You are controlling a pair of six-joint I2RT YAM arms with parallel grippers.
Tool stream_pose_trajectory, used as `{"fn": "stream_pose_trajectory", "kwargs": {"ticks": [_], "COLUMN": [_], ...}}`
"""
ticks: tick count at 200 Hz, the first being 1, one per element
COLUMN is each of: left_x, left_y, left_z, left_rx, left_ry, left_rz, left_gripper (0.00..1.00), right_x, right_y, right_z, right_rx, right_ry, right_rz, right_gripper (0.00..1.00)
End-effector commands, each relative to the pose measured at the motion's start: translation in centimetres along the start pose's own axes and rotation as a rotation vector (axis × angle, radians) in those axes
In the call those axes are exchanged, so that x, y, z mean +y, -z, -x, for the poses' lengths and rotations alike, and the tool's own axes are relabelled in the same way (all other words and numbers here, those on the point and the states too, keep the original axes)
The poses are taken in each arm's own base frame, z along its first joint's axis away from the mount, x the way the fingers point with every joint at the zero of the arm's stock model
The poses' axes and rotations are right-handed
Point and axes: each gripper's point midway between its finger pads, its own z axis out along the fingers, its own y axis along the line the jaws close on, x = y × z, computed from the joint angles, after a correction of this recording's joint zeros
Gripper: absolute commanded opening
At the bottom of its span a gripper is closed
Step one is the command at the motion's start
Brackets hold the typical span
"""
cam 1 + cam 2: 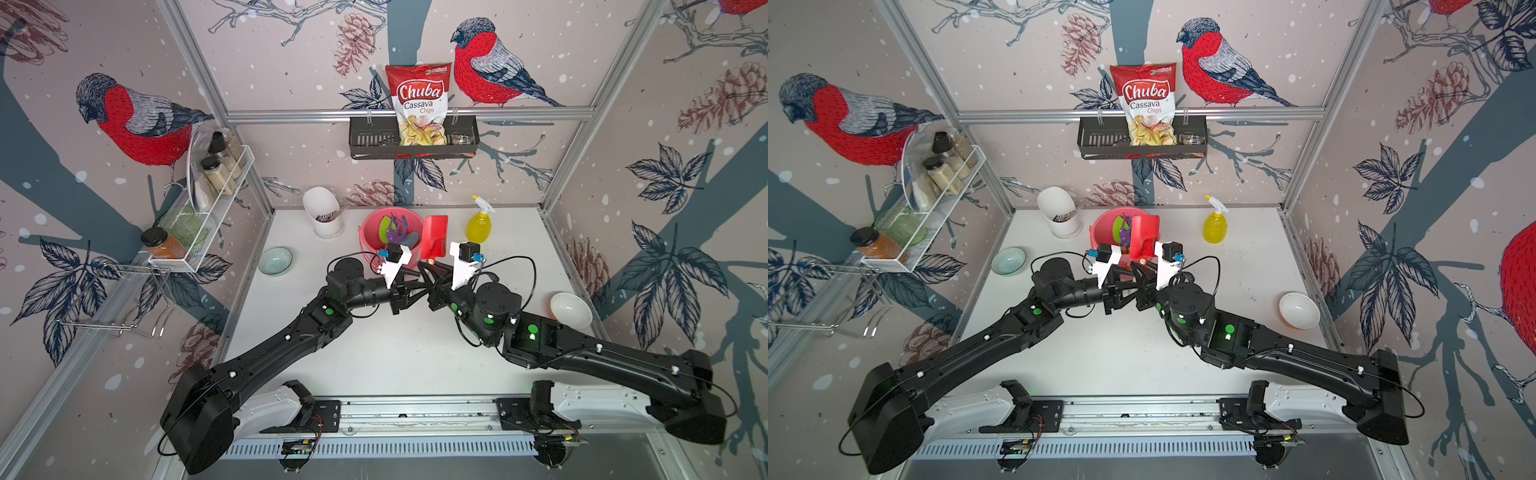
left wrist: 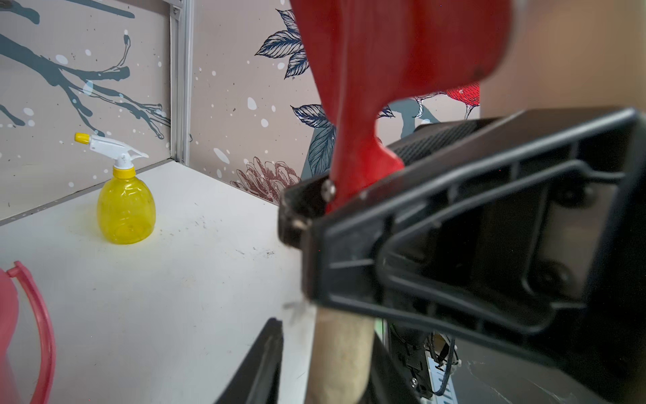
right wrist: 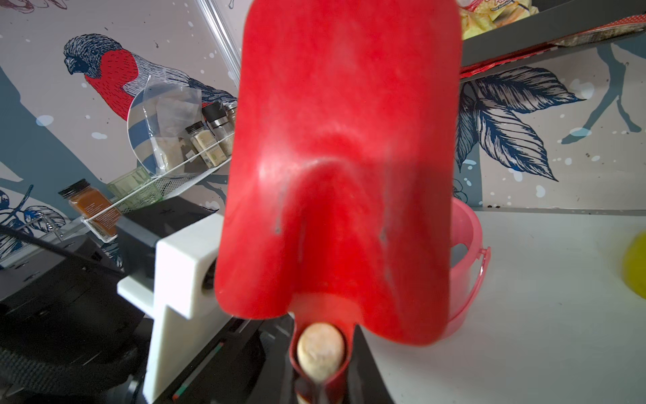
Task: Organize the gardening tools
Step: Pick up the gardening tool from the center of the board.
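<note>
One light-blue bowl [image 1: 275, 261] is set at the far left, near the table [image 1: 395, 357] edge. One white cup [image 1: 324, 218] is placed behind it. Then comes one pink bucket [image 1: 368, 232], in which a green spade [image 1: 384, 226], a purple fork [image 1: 395, 235] and a dark grey trowel [image 1: 411, 239] are seen overlapped; more cannot be counted. The jaws of the left gripper [image 1: 417, 277] are set narrow about the wooden handle [image 2: 339, 349], but contact cannot be told. The one red square shovel [image 1: 434, 235] is held raised, blade up, just beside the bucket rim, with its neck clamped by the right gripper [image 1: 432, 272]. One yellow spray bottle [image 1: 478, 226] is kept well apart from it. A second bowl, a white bowl [image 1: 571, 311], is found by the right edge. Bare table is left before the arms.
</note>
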Motion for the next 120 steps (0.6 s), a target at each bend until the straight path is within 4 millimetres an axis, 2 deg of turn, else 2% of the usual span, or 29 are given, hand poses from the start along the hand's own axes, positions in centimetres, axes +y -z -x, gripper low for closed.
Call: {"fn": "stream_pose_trajectory", "kwargs": {"ticks": [1, 19, 26, 51, 71, 96, 120], "left_x": [-0.1, 0.1, 0.1, 0.4, 1.0, 2.3, 4.4], "left_y": [-0.1, -0.1, -0.1, -0.1, 0.0, 0.2, 0.6], "left_z": [1.2, 1.1, 1.2, 1.2, 1.1, 0.7, 0.5], "left_rx": [-0.035, -0.033, -0.035, -0.036, -0.036, -0.036, -0.039], "left_ry": [-0.037, -0.032, -0.032, -0.026, -0.030, -0.049, -0.088], "left_rz": [0.001, 0.011, 0.013, 0.031, 0.064, 0.135, 0.238], "left_gripper": [0.20, 0.00, 0.00, 0.00, 0.00, 0.00, 0.00], "right_x": [0.7, 0.6, 0.7, 0.4, -0.2, -1.7, -3.1], "right_y": [0.1, 0.1, 0.2, 0.4, 0.8, 1.8, 3.2], "right_z": [0.7, 0.6, 0.6, 0.8, 1.1, 2.0, 3.2], "right_rx": [-0.032, -0.031, -0.032, -0.045, -0.066, -0.117, -0.171], "right_ry": [-0.015, -0.013, -0.012, -0.017, -0.028, -0.059, -0.087], "right_rz": [0.025, 0.023, 0.025, 0.021, -0.002, -0.051, -0.090], "right_gripper": [0.00, 0.00, 0.06, 0.46, 0.70, 0.91, 1.00]}}
